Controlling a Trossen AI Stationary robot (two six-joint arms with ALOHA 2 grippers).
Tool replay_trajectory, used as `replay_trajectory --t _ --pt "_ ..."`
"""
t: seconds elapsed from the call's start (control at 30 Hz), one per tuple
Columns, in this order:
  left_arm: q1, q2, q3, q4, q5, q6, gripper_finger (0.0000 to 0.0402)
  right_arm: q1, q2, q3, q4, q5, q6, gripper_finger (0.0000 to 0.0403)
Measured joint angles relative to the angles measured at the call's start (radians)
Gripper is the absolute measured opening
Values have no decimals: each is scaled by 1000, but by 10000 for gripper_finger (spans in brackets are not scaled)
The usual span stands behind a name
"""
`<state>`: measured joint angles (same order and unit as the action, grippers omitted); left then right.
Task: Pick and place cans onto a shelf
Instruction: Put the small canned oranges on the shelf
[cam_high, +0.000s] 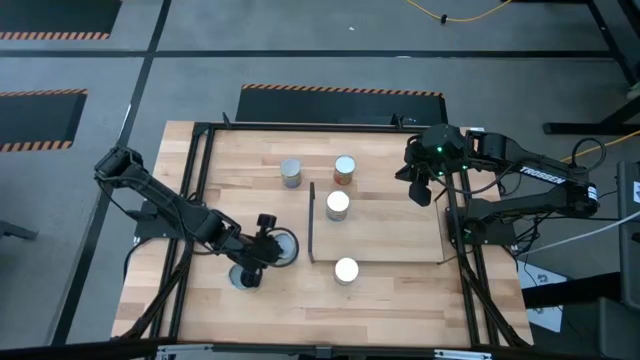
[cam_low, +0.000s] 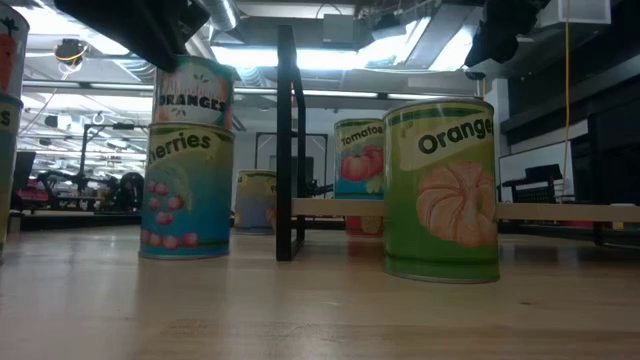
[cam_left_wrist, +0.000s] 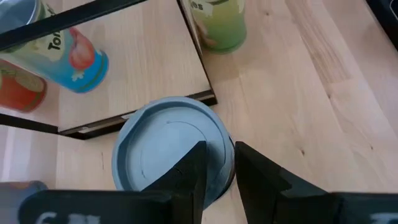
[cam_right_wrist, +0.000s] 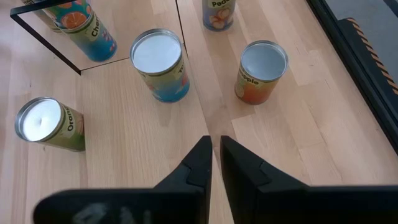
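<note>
My left gripper (cam_left_wrist: 219, 149) is shut on a pale-blue-topped can (cam_left_wrist: 168, 143) that stands upright on top of a blue cherries can (cam_low: 187, 190), on the table just left of the shelf's dark upright panel (cam_high: 312, 225). The low view shows this upper can (cam_low: 193, 92) under my arm. The shelf (cam_high: 390, 235) carries one white-topped can (cam_high: 338, 205). Another white-topped can (cam_high: 346, 270) stands on the table near the shelf's front edge. Two cans (cam_high: 291, 172) (cam_high: 345, 168) stand beyond the shelf. My right gripper (cam_high: 420, 190) hangs shut above the shelf's far right corner, holding nothing. My left gripper pinches the upper can's top rim (cam_left_wrist: 214, 124) on its near side, one finger over the lid and one outside the wall. The fingers slant down from the table's left. The can stays upright; whether its base rests on the cherries can below or hangs just above it, I cannot tell.
Two more cans (cam_high: 243, 277), stacked one on the other, stand under my left arm near the table's front left. The black frame rails (cam_high: 195, 200) run along both sides of the table. Bare shelf board lies to the right of the can on it.
</note>
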<state>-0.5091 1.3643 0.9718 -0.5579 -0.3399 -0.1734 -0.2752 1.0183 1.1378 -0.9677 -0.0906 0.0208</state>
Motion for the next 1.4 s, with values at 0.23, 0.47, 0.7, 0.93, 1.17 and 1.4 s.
replay_trajectory --t 0.23,0.47,0.7,0.93,1.17,1.4 --pt "0 0 0 -2 -5 27 27 0 0 0 0 0 0 39" --pt "-1 -7 -2 -5 -16 27 12 0 0 0 0 0 0 39" --pt "-4 -41 -6 -6 -23 61 8 0 0 0 4 0 -1 39" --pt "-5 -116 -6 37 -13 126 8 1 1 0 49 0 -3 39" --pt "-5 -198 -6 103 -6 231 8 3 1 0 141 -12 -15 39" --pt "14 -247 -4 280 -6 464 8 3 6 0 280 -186 -154 39"
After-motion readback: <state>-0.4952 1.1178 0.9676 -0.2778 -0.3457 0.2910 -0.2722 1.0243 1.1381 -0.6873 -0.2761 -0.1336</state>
